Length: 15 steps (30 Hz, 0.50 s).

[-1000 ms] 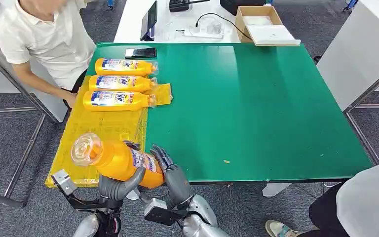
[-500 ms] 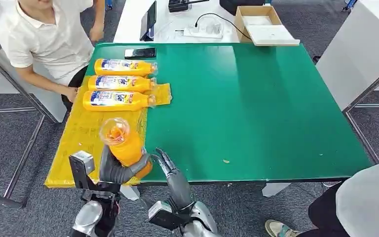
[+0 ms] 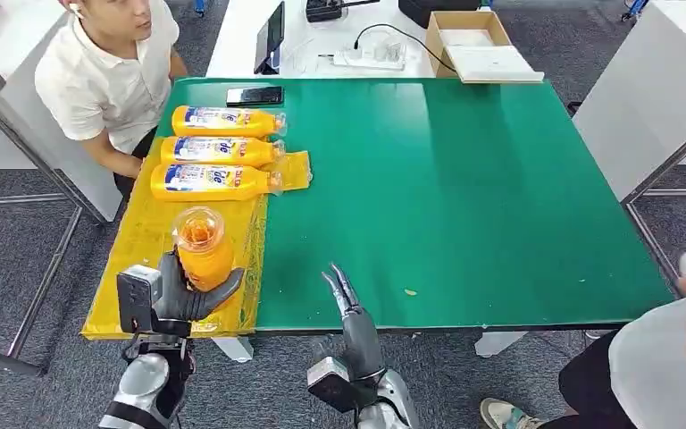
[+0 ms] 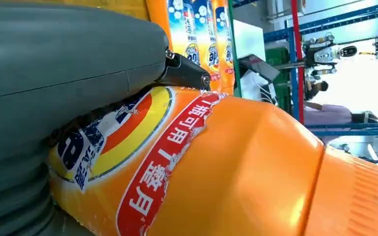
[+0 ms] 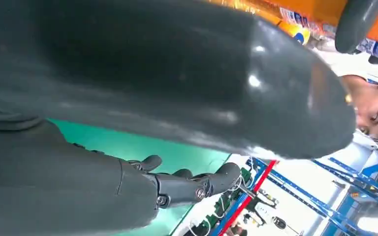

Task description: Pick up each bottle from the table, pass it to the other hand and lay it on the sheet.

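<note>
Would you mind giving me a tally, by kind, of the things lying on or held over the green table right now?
Orange bottles lying on the yellow sheet: 3
Orange bottle held in the left hand: 1
Yellow sheet: 1
Black phone: 1
Total: 6

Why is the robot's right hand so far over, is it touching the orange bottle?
Apart. The head view shows green table between the right hand and the bottle gripped in the left hand.
</note>
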{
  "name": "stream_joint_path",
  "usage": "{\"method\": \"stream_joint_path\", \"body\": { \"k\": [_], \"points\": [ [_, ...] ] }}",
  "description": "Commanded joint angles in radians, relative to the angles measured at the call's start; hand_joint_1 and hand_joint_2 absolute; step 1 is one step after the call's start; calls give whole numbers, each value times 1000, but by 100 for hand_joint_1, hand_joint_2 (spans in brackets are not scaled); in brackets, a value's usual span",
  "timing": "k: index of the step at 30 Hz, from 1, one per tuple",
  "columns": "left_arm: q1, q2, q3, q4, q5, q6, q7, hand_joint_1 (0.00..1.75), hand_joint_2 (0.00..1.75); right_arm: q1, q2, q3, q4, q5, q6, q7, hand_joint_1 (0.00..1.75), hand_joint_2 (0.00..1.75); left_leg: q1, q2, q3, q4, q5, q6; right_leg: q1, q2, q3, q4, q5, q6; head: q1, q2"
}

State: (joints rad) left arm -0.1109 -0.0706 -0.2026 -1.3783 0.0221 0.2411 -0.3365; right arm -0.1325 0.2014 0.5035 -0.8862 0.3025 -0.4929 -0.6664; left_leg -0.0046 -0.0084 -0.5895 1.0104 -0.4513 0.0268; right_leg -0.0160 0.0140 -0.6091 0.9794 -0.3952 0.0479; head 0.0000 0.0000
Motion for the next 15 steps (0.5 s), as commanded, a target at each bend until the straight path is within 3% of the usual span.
{"method": "stream_joint_path", "body": {
  "k": [1,6,8,9,12,15],
  "points": [
    [-45,17,22,69,2,0,5,175,175,-3,-23,-35,-10,-1,2,-23,0,0,0,-1,1,-1,0,-1,0,-1,1,-1,0,-1,0,0],
    [-55,63,27,103,-367,221,9,175,175,45,-14,-125,-31,-44,55,-9,0,0,0,-1,2,-1,0,-1,1,-2,2,-1,-1,-1,0,0],
    [-78,77,22,152,-477,246,31,175,175,54,-11,-125,-32,-37,73,-13,0,0,1,-2,4,-1,-1,-2,1,-3,5,-1,-2,-2,0,0],
    [-122,99,-17,236,-643,269,106,175,175,56,-6,-120,-28,-35,88,-15,0,0,0,-1,2,-1,0,-1,1,-2,3,-1,-1,-1,0,0],
    [-241,106,-67,461,-847,288,176,175,175,49,4,-92,-15,-15,103,-21,0,0,0,-4,2,-1,1,-1,0,-4,3,-1,-1,-1,0,0],
    [-346,79,-82,657,-942,275,204,175,175,35,9,-56,-4,13,106,-25,0,0,0,-4,2,-1,1,-1,0,-5,3,-1,0,-1,0,0]
  ]
}}
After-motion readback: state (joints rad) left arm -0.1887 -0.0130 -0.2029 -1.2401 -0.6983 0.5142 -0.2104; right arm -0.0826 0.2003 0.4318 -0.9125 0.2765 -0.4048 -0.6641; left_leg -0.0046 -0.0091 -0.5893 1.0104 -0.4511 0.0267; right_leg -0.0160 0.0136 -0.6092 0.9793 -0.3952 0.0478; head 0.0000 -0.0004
